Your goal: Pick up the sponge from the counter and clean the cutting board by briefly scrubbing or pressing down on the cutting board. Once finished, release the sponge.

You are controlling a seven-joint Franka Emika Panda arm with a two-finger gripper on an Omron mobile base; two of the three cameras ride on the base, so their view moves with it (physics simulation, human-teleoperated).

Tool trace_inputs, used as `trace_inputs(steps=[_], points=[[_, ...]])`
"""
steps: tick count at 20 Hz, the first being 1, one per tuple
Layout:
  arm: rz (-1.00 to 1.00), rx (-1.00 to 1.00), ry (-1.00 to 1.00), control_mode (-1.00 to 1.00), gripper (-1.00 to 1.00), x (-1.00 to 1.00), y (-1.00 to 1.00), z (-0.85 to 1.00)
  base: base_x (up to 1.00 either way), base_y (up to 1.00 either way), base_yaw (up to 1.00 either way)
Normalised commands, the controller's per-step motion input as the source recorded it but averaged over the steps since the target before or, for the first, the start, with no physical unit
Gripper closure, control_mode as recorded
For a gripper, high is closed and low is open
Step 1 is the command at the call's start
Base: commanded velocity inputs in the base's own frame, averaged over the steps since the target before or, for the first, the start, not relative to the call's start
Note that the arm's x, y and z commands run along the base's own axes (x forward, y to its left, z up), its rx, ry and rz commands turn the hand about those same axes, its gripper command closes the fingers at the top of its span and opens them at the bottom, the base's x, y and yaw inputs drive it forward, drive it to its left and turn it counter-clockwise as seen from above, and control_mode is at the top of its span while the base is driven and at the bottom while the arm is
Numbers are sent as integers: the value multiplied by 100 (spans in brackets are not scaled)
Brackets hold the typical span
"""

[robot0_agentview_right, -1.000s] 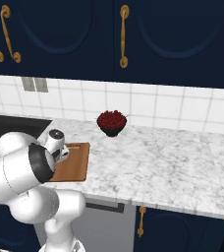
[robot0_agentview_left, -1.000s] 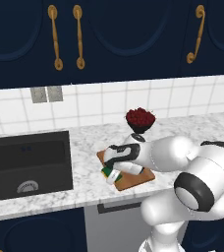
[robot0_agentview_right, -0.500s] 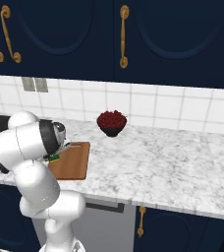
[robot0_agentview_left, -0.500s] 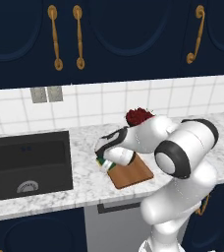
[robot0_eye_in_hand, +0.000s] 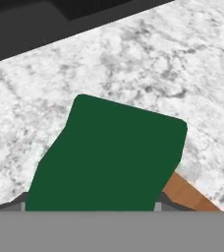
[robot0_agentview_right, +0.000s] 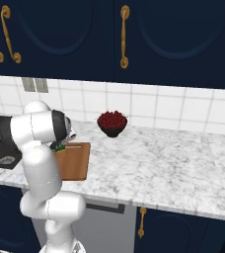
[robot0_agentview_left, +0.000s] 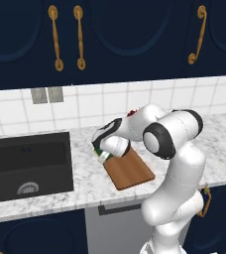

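— How far along is it?
— The small yellow sponge with the dark green scrubbing layer is already picked up; scrubbing and release remain, I judge.
— Where is it sitting?
— Clamped in the two-finger gripper, hanging over the brown wooden cutting board's sink-side edge.

Likely a home kitchen: marble counter, black sink, navy cabinets.

Green-faced sponge held above counter, over left corner of brown board beside sink.
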Motion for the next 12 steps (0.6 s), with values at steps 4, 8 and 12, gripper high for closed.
trace_inputs(steps=[4,8,12], points=[[-5,-3,-5,-100,100,-47,0,0,0,0,0],[-2,-1,-6,-100,100,-97,-36,22,0,0,0],[-2,9,-1,-100,100,-50,-91,53,0,0,0]])
